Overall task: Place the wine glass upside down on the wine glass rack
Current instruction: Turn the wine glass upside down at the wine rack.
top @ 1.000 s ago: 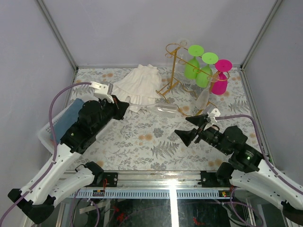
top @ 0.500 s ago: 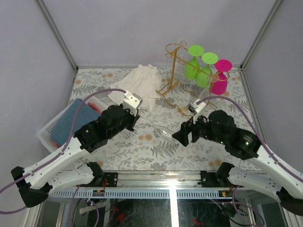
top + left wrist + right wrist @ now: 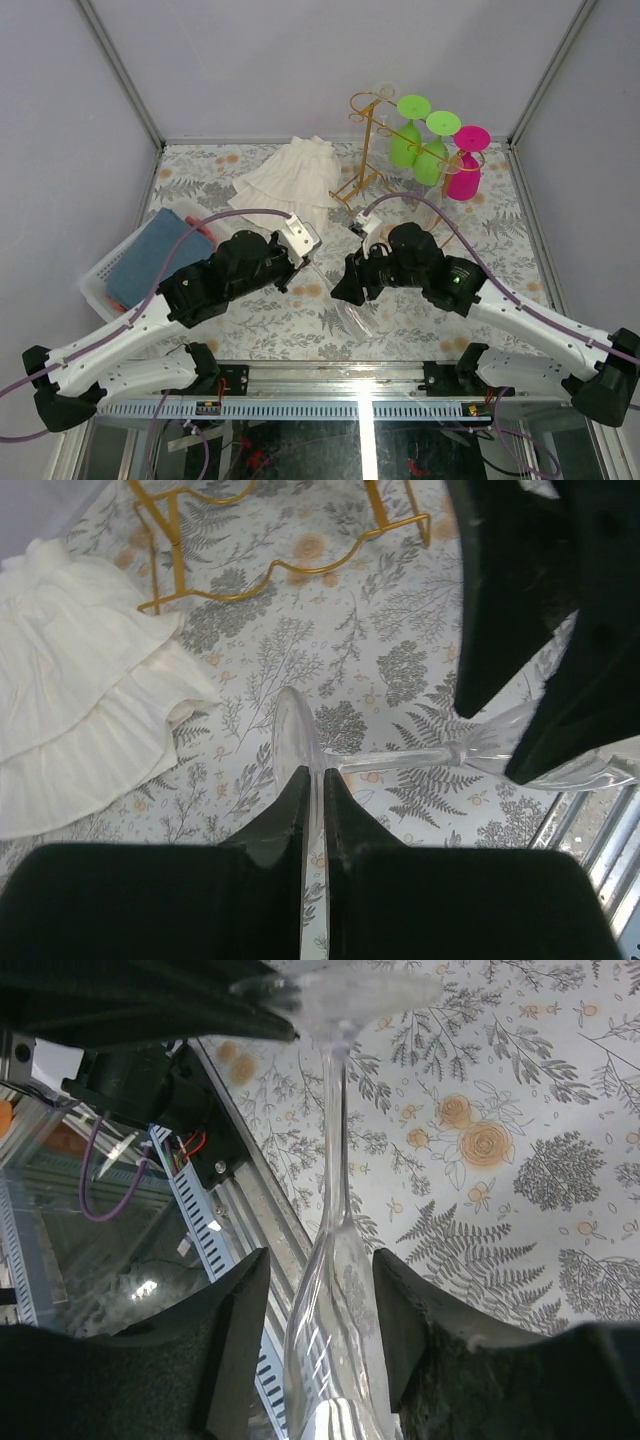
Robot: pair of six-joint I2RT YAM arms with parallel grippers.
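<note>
now left gripper (image 3: 313, 775) pinches the wine glass (image 3: 400, 758), right gripper (image 3: 322, 1260) spread around its bowl.

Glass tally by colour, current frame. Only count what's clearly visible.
green wine glasses: 2, hanging on the wine glass rack
pink wine glass: 1, on the rack
clear wine glass: 1, off the rack
Total: 4
Any clear ones on the rack are too faint to count.

Bright, even light — shadows soft, little glare.
</note>
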